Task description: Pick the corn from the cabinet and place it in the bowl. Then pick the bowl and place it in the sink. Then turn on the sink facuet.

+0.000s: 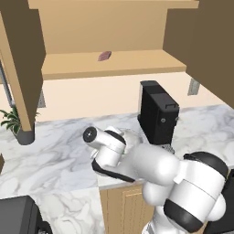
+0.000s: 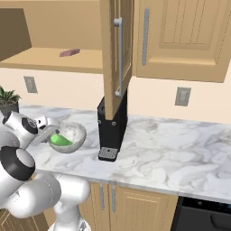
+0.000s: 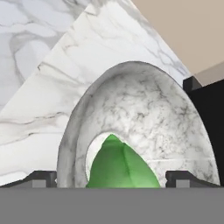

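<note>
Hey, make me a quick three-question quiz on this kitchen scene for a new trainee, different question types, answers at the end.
1. True or false: the corn already lies inside the bowl.
2. Multiple choice: what lies on the cabinet shelf? A) a small reddish-purple item B) a mug C) a plate
3. Fill in: the bowl rests on the marble counter, to the left of the black ____ in the right base view.

Key
1. True; the green cob shows inside the marbled bowl, and the gripper stands open at it.
2. A, the small reddish-purple item.
3. coffee machine.
</note>
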Tool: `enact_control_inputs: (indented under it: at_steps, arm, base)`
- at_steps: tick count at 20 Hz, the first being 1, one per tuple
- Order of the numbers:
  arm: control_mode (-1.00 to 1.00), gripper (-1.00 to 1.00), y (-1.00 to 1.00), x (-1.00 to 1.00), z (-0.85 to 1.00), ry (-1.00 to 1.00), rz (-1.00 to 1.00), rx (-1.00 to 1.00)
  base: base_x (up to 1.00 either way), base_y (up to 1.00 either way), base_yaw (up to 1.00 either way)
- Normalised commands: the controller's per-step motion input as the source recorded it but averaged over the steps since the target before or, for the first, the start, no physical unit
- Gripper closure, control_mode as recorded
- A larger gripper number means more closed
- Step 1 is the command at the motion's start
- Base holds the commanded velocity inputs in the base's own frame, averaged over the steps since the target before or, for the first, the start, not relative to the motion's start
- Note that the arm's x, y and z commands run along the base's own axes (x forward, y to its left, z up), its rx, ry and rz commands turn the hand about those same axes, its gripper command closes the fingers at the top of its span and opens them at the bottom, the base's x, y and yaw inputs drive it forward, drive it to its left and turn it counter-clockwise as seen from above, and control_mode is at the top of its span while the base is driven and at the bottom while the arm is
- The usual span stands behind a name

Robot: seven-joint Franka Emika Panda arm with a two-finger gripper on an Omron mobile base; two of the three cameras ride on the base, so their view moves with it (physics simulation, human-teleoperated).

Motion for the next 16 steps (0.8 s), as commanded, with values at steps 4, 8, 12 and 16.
enact_control_inputs:
  at_steps: [4,8,12,16]
  arm:
    - [-1.00,-1.00,0.00,0.03,-0.29,0.00,0.00,-0.04]
    - [-1.00,1.00,-0.01,0.00,-0.35,0.06,0.00,-0.04]
    - [-1.00,1.00,0.00,0.00,-0.08,0.04,0.00,-0.05]
    - [-1.00,1.00,0.00,-0.01,0.00,0.05,0.00,-0.02]
  base:
    - [0.00,0.00,0.00]
    - [0.00,0.00,0.00]
    - [0.00,0.00,0.00]
    - [0.00,0.00,0.00]
